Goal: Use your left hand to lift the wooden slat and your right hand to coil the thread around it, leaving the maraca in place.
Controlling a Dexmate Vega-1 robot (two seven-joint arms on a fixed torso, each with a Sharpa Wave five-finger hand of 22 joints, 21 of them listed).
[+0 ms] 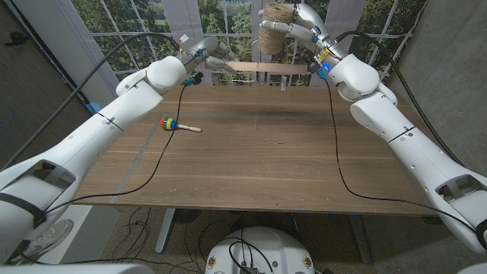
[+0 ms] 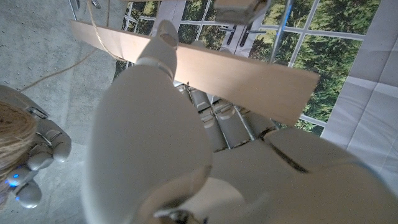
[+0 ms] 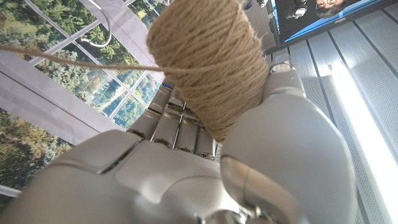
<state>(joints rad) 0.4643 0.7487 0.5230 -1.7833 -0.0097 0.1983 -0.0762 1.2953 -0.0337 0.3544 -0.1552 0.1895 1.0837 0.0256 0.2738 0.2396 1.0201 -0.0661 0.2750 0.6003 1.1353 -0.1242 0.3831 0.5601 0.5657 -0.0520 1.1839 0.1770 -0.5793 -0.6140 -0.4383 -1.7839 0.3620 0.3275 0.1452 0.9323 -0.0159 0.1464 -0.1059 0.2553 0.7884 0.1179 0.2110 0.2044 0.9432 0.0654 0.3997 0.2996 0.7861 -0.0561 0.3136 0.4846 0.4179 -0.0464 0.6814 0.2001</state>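
Observation:
My left hand (image 1: 207, 58) is raised over the table's far edge and grips the pale wooden slat (image 1: 268, 68), which reaches level toward the right. In the left wrist view the slat (image 2: 249, 78) lies across that hand (image 2: 149, 137), and a strand of thread (image 2: 94, 28) crosses its far end. My right hand (image 1: 304, 29) is held higher and grips a spool of tan thread (image 1: 272, 29) just above the slat. The spool (image 3: 211, 62) sits upright in the right hand (image 3: 261, 155), and a strand (image 3: 68, 62) leads off it. The colourful maraca (image 1: 172, 123) lies on the table at the left.
A loose loop of thread (image 1: 268, 131) lies on the wooden table (image 1: 243, 175) near its middle. Black cables run down both arms across the tabletop. Windows and a rail stand behind the far edge.

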